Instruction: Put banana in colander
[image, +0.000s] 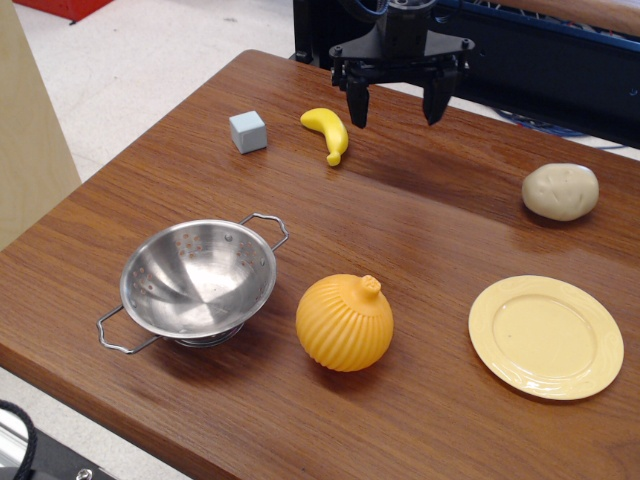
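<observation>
the tool (397, 103) is hanging above the far side of the counter (430, 230) with its two fingers spread wide and gripping nothing. the banana (328, 131) is lying on the counter just beside one of the tool's fingers, near a small grey cube (248, 131). the colander (196, 281) is sitting upright and empty well apart, beside an orange ribbed ball (345, 322).

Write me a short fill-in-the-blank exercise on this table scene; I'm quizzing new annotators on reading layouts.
1. The banana lies between the grey cube and the open ____.
2. The colander holds ____.
3. The potato sits on the far side of the pale ____.
4. The ribbed orange gourd stands between the colander and the ____.

Missing words: gripper; nothing; plate; plate.
</observation>
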